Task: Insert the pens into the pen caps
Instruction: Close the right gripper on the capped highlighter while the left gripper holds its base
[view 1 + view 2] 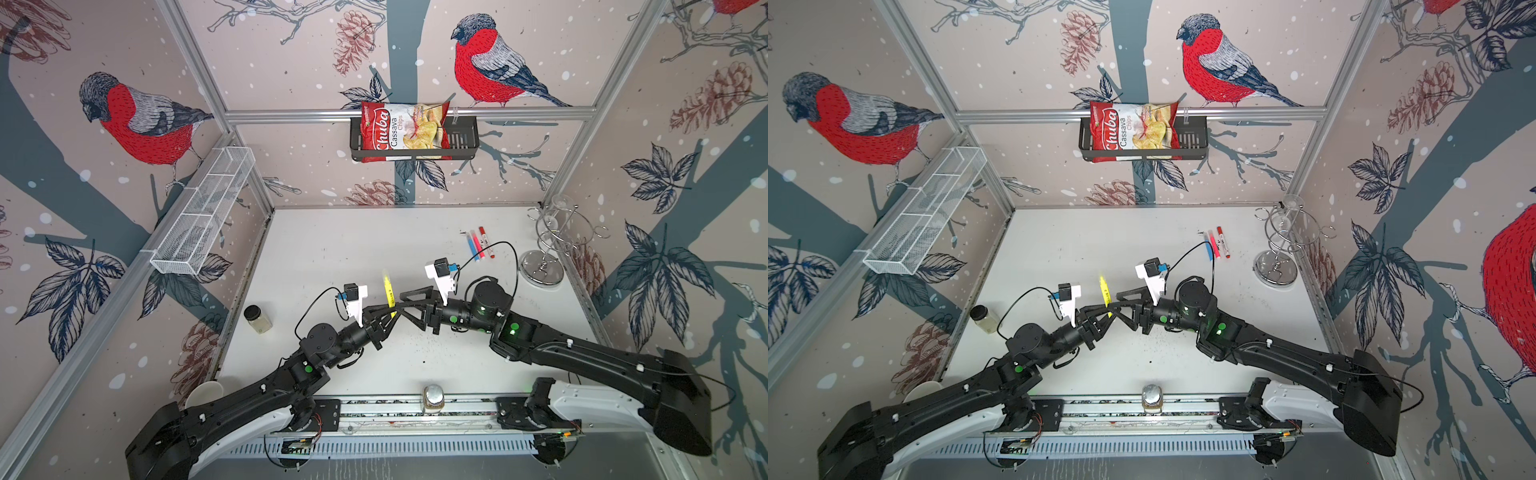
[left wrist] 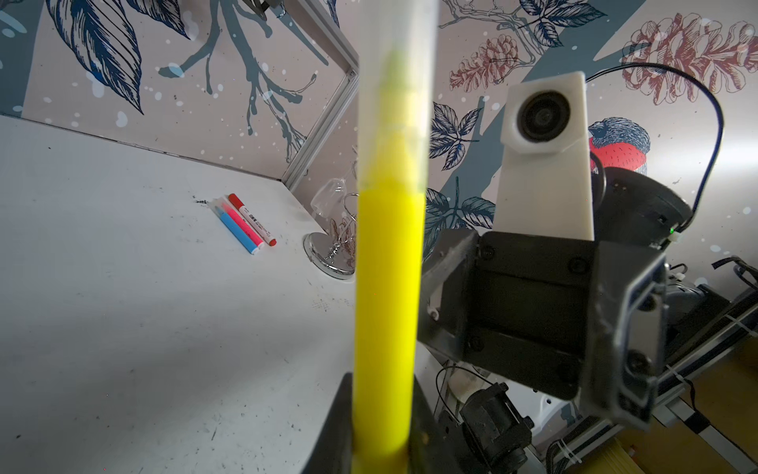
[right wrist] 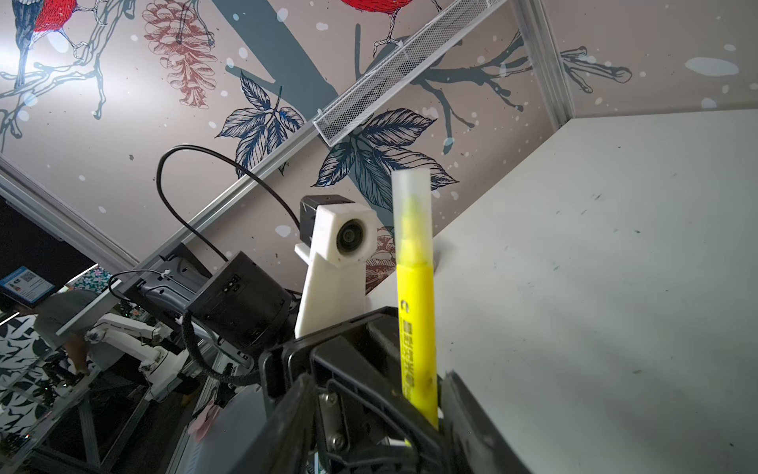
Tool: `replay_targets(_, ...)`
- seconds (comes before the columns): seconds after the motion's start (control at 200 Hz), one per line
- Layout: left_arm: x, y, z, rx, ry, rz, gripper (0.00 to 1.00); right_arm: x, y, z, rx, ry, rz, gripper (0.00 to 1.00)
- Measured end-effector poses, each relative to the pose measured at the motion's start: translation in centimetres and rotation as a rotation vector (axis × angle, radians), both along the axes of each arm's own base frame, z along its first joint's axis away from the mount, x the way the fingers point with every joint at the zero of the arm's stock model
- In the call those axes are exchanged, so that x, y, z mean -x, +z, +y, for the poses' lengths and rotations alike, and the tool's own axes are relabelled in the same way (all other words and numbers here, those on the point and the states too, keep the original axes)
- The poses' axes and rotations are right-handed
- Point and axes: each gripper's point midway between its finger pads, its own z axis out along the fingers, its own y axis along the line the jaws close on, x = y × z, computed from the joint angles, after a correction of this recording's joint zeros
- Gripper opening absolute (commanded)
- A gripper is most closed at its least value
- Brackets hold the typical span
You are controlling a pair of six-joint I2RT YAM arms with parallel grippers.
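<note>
left arm (image 1: 257, 388) inward, its end effector (image 1: 392, 312) tight on yellow pen (image 1: 388, 290) (capped)

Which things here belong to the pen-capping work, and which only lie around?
For the job: yellow pen in the left gripper, its whitish cap, three pens on the table.
Lying about: chips bag, small jar, silver-lidded jar, wire stand, mesh basket.

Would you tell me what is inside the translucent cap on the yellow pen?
Through the translucent cap, the narrower neck and greenish tip of the yellow pen show, blurred. The cap's top end looks empty. The pen's lower end is hidden between the jaws of the left gripper.
</note>
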Motion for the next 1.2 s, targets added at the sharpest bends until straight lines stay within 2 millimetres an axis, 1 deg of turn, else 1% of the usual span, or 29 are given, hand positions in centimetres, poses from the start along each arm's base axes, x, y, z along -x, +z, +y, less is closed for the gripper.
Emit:
replay_targets(0.155, 0.0, 0.5, -0.1, 0.006, 0.001, -0.01, 0.0, 0.0, -0.3, 0.0, 0.009, 0.0, 0.006, 0.51)
replay_targets(0.27, -0.1, 0.8, -0.1, 0.004, 0.003, -0.022, 0.0, -0.1, -0.9, 0.1, 0.027, 0.0, 0.017, 0.51)
replay_targets(0.38, -0.2, 0.5, -0.3, -0.01, 0.003, -0.019, 0.0, -0.1, -1.4, 0.2, 0.046, -0.001, 0.028, 0.5)
replay_targets(0.615, -0.5, -0.6, -0.8, -0.041, -0.001, 0.005, 0.0, -0.7, -1.4, 0.1, 0.051, -0.028, 0.028, 0.46)
replay_targets(0.921, -0.5, -0.7, -1.1, -0.05, -0.012, 0.009, 0.0, -1.3, -1.8, -0.4, 0.071, -0.061, 0.028, 0.4)
replay_targets(0.996, -0.3, -1.0, -1.4, -0.065, -0.021, 0.014, 0.0, -1.6, -2.2, -0.5, 0.089, -0.074, 0.026, 0.39)
replay_targets(1.201, 0.5, -1.1, -2.7, -0.121, -0.042, -0.003, 0.0, -2.0, -2.4, -0.2, 0.108, -0.085, 0.031, 0.35)
